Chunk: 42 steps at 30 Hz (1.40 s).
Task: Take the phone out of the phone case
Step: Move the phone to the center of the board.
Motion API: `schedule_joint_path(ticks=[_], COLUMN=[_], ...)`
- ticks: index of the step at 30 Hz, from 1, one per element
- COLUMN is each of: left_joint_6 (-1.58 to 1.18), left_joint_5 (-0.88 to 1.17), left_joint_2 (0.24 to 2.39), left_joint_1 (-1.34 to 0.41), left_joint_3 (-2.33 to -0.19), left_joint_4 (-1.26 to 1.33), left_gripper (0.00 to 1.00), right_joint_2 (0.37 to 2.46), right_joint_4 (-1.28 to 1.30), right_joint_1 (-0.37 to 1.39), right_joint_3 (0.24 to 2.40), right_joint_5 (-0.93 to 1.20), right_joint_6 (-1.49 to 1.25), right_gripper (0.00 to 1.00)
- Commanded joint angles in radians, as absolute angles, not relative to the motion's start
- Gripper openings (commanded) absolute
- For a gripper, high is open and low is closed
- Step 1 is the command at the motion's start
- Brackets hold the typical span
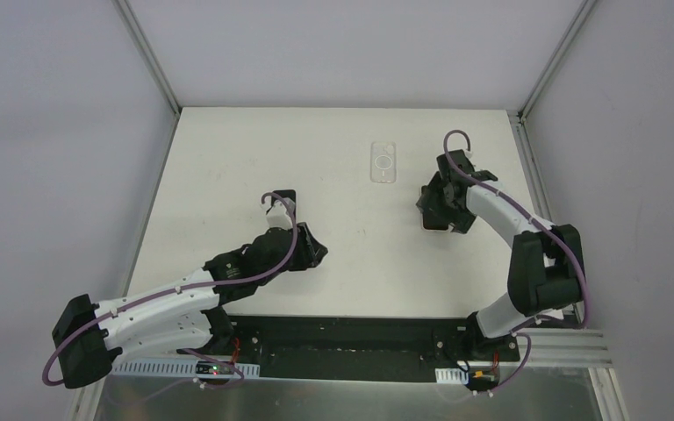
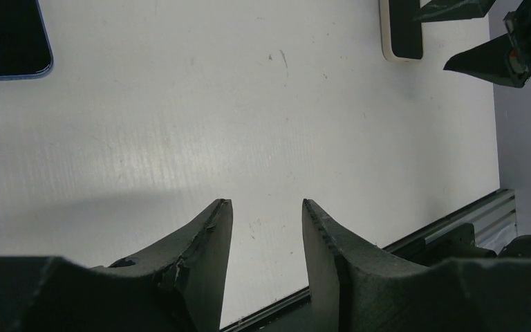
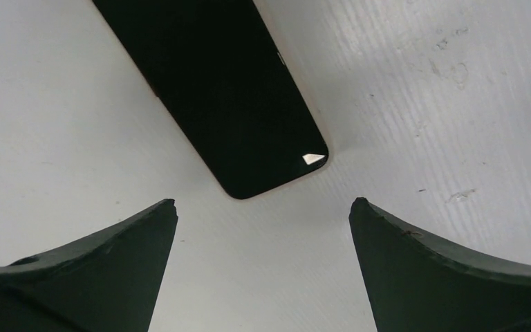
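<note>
The clear phone case [image 1: 383, 162] lies empty and flat at the far middle of the white table [image 1: 228, 158]. The phone [image 3: 228, 97], black with a pale gold rim, lies flat on the table apart from the case. Its rounded end points at my right gripper [image 3: 263, 204], which is open wide just short of it, touching nothing. In the overhead view the right gripper [image 1: 446, 210] hangs over the phone and hides most of it. The left wrist view shows the phone [image 2: 401, 31] far off. My left gripper [image 2: 266, 202] is partly open and empty, raised over bare table [image 2: 249, 104].
A dark flat slab with a bluish edge [image 2: 7, 38] lies at the left wrist view's top-left corner. A black object [image 1: 283, 197] sits behind the left arm's cable. The metal rail [image 2: 456, 221] of the near edge runs close behind the left gripper [image 1: 314, 250].
</note>
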<state>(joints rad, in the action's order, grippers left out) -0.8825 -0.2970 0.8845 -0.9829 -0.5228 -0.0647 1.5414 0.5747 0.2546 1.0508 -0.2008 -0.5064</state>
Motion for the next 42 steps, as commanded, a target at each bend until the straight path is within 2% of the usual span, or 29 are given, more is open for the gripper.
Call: schedule_joint_path(ticks=[1,27,33,42], left_joint_6=[-0.869,-0.879,-0.879,-0.874], left_joint_5=[-0.300,-0.311,-0.320,-0.306], left_joint_2=[0.864,0.855,0.859,0.896], left_joint_1=[-0.992,-0.992,-0.992,-0.991], left_joint_3=[-0.527,-0.500,-0.498,-0.521], left_joint_4=[-0.050,-0.051,-0.050,-0.050], left_gripper=[0.42,0.43,0.43,0.43], right_joint_2=[1.564,1.768,1.785,1.788], right_joint_4=[0.643,0.568,0.559,0.551], right_joint_1=[0.263,0.242,0.247,0.309], right_joint_3=[1.111,1.182,1.195,1.213], right_joint_5=[-0.272,-0.152,-0.107,-0.073], right_joint_6=[-0.432,-0.446,-0.459,-0.485], right_gripper=[0.99,0.99,0.92,0.91])
